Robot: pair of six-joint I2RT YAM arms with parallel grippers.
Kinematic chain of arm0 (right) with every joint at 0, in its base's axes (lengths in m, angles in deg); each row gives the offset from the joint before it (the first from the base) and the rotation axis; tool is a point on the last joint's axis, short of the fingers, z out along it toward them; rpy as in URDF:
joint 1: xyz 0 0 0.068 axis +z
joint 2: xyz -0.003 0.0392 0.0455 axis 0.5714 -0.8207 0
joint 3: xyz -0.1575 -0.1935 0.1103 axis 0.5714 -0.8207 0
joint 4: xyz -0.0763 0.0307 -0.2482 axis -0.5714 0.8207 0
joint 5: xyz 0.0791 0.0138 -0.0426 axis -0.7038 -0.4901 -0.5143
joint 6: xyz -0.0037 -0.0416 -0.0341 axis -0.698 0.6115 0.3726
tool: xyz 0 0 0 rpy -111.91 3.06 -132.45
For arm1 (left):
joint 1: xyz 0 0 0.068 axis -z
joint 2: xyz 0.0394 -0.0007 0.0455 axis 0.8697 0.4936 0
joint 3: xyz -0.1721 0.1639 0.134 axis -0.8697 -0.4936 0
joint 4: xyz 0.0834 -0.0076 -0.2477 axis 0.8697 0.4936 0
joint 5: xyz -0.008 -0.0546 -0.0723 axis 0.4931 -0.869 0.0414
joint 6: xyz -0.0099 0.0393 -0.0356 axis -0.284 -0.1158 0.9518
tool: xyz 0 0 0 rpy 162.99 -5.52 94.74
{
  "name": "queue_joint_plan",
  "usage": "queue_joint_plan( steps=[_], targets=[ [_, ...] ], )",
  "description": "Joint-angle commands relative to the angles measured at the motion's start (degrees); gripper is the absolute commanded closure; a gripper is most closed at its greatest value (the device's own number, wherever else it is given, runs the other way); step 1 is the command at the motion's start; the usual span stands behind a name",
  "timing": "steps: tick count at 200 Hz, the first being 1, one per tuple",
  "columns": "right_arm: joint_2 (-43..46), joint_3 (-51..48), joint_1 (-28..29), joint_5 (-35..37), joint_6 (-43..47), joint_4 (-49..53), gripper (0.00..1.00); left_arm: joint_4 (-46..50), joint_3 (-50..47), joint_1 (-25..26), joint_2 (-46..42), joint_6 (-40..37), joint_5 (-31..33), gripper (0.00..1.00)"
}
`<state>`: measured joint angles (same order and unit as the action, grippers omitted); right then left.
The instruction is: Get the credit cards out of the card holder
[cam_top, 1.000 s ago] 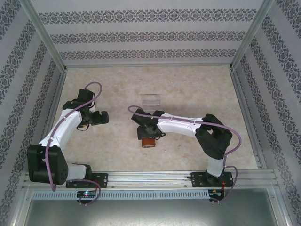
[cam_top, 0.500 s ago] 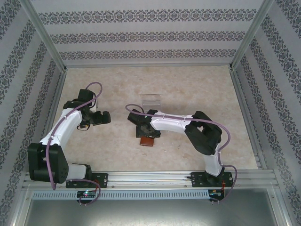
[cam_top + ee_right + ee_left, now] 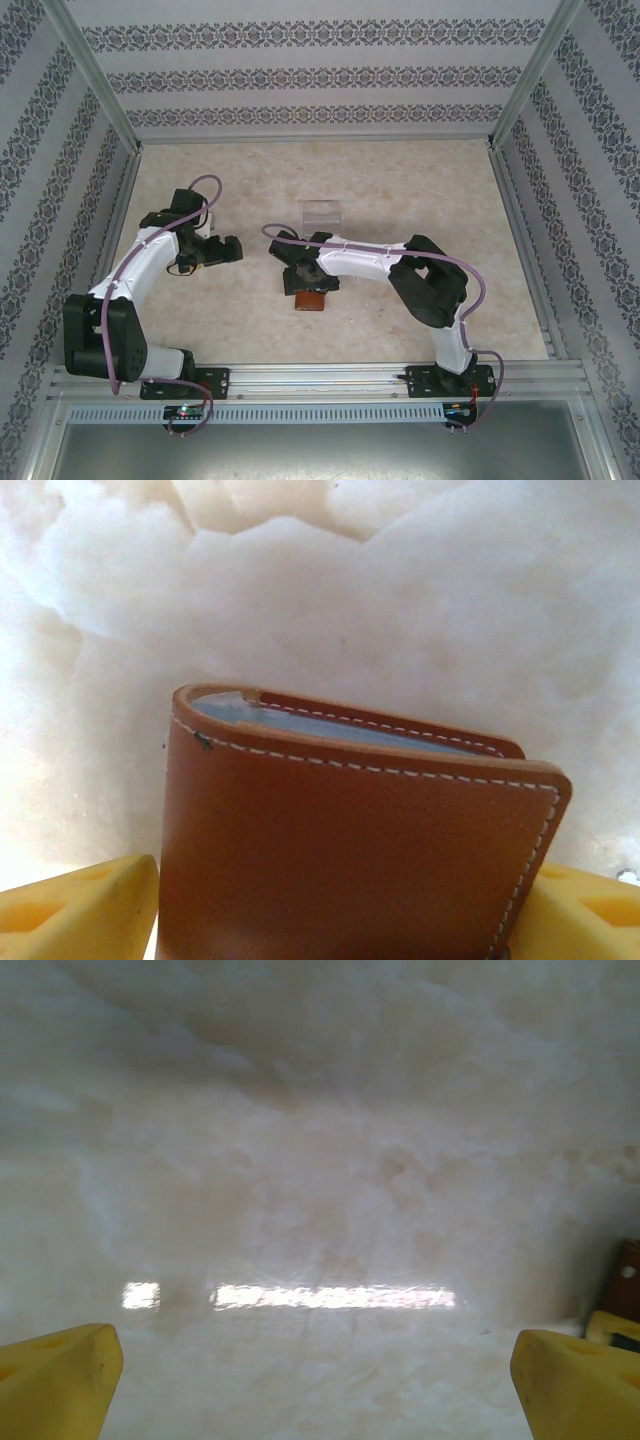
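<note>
The right gripper point(image 3: 345, 885) straddles the folded brown leather card holder point(image 3: 350, 810) (clamped or just touching, I cannot tell); the left gripper point(image 3: 315, 1360), spread empty, should pin one flap for opening.

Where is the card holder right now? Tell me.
In the top view the card holder is near the middle of the table, between the fingers of the right gripper, on the near side of the clear acrylic rack.
</note>
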<state>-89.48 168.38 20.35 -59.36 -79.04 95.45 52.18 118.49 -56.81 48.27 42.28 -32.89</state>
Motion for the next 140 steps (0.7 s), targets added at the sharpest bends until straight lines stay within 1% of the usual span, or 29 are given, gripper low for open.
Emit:
queue_joint_plan(
  steps=[1, 19, 52, 62, 72, 93, 113, 140],
  targets=[
    [4.0, -0.6, -1.0, -1.5, 2.8, -0.2, 0.14, -4.2, 0.7, 2.0, 0.6, 3.9, -3.7, 0.00],
    [6.0, -1.6, -1.4, -2.1, 3.4, -0.5, 0.14, -6.4, 0.6, 4.2, 1.9, 6.0, -5.3, 0.00],
    [9.6, -5.0, -2.5, -3.9, 3.4, -2.5, 0.14, -8.4, 3.2, 11.1, 6.3, 8.7, -5.2, 0.01],
    [10.7, -6.3, -3.0, -4.4, 3.2, -3.1, 0.15, -9.2, 3.9, 13.3, 7.8, 9.8, -5.6, 0.03],
    [12.2, -8.0, -3.6, -4.8, 2.8, -4.0, 0.17, -10.5, 4.2, 15.0, 9.1, 11.2, -6.7, 0.07],
    [14.9, -11.7, -5.2, -5.7, 1.3, -6.3, 0.19, -14.7, 3.7, 17.6, 11.8, 14.1, -10.8, 0.25],
    [16.2, -15.2, -7.7, -9.9, -0.8, -9.5, 0.23, -18.4, 3.0, 18.8, 13.8, 16.9, -13.6, 0.46],
    [17.5, -20.1, -9.7, -14.7, -3.6, -15.5, 0.28, -24.1, 0.7, 20.1, 14.1, 20.2, -16.9, 0.71]
  ],
)
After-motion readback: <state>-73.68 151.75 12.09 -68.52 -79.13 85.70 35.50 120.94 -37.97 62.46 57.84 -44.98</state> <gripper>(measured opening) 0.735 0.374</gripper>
